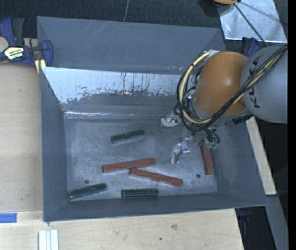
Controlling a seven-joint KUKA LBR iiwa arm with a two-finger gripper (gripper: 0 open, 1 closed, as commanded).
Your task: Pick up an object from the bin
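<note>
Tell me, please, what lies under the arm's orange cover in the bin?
A red-brown stick pokes out below it, beside the gripper. The stick's upper end and whatever lies beneath the orange cover are hidden.

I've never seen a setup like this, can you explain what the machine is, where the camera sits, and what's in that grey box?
One camera looks down from above into a grey metal bin. The machine on the right is a robot arm with an orange wrist cover; its gripper hangs low over the right part of the bin floor. On the floor lie three dark green flat sticks and three reddish-brown flat sticks, one of them just right of the gripper. I cannot see it holding anything.
</note>
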